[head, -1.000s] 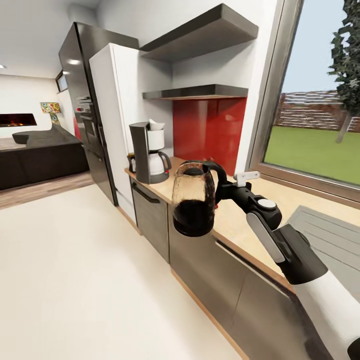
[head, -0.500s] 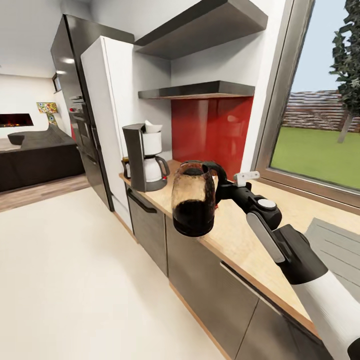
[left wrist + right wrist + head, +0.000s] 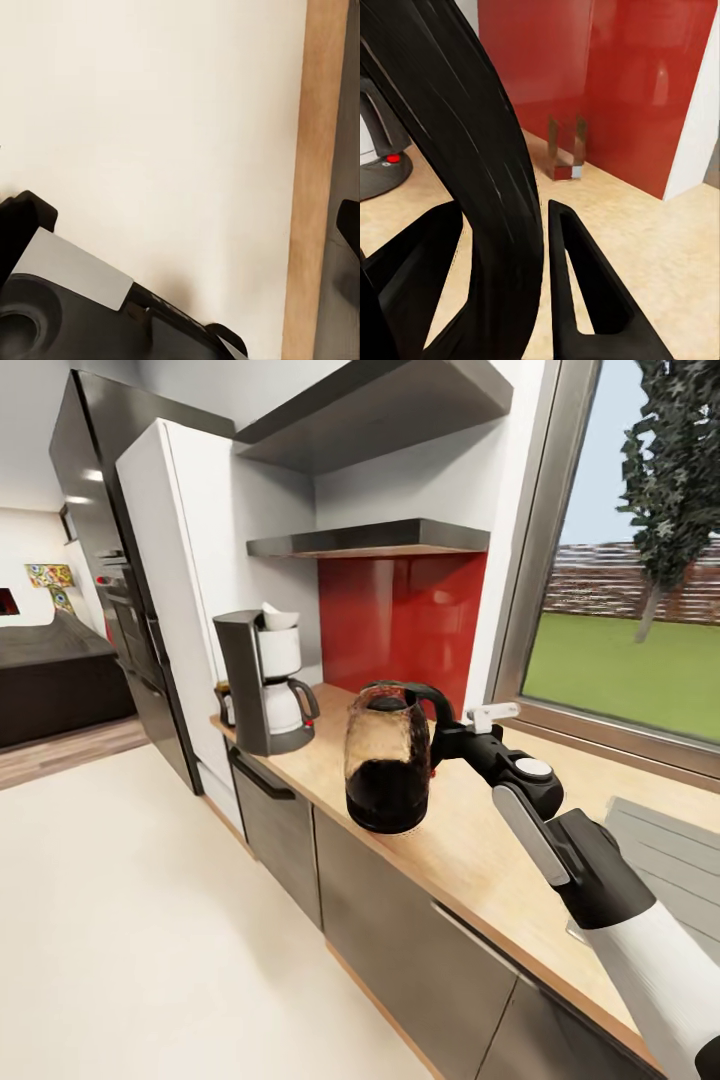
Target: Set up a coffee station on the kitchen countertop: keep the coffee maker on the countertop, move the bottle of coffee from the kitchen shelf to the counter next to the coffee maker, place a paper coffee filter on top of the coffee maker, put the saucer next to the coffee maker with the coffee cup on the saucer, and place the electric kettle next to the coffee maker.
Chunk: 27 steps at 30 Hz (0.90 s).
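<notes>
Right claw [image 3: 447,738] clamped on the black handle of the kettle [image 3: 388,760], held upright above the front edge of the desk [image 3: 480,850], well apart from the coffee maker [image 3: 262,682]. Seen from the head camera: clear glass body, black base, black lid, dark contents in the lower half. Seen from the right wrist camera: the same handle as a broad glossy black curve [image 3: 480,172] pinched between two matte black fingers [image 3: 585,285], with a light wood-grain surface and a shiny red wall panel [image 3: 607,82] beyond.

Coffee maker standing at the far end of the desk, tall and dark grey, with white carafe and a white paper filter [image 3: 279,617] resting on top. Small dark jar [image 3: 223,700] just beside it, partly hidden. Glossy black slab shelf [image 3: 370,538] mounted above the red panel.

Left wrist camera: pale floor, a wood strip, grey and black arm parts. Left claw state: cannot tell.
</notes>
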### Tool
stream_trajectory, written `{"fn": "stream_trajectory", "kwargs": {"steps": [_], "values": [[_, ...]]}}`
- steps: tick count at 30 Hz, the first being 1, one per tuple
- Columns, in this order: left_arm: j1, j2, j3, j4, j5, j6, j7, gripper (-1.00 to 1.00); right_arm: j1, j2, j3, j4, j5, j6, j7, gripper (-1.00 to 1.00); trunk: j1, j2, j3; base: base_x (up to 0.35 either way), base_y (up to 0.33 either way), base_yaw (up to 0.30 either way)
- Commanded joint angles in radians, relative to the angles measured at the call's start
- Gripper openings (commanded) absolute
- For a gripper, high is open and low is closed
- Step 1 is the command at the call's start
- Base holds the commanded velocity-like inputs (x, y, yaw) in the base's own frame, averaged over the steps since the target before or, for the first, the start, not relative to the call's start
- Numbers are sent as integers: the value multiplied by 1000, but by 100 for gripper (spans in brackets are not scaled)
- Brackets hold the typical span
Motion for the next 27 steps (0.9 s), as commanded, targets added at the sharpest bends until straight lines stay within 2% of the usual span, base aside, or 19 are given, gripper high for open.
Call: {"fn": "stream_trajectory", "kwargs": {"steps": [1, 15, 27], "values": [[-1, 0, 8, 1, -5, 1, -4, 100, -2, -1, 2, -1, -8, 2, -9, -100, 0, -1, -1, 258, 222, -9], [-1, 1, 8, 1, -5, 2, -4, 100, -2, -1, 5, -1, -8, 2, -9, -100, 0, -1, -1, 259, 244, -11], [-1, 1, 8, 1, -5, 1, -4, 100, -2, -1, 4, -1, -8, 2, -10, -100, 0, -1, -1, 84, 96, -231]]}}
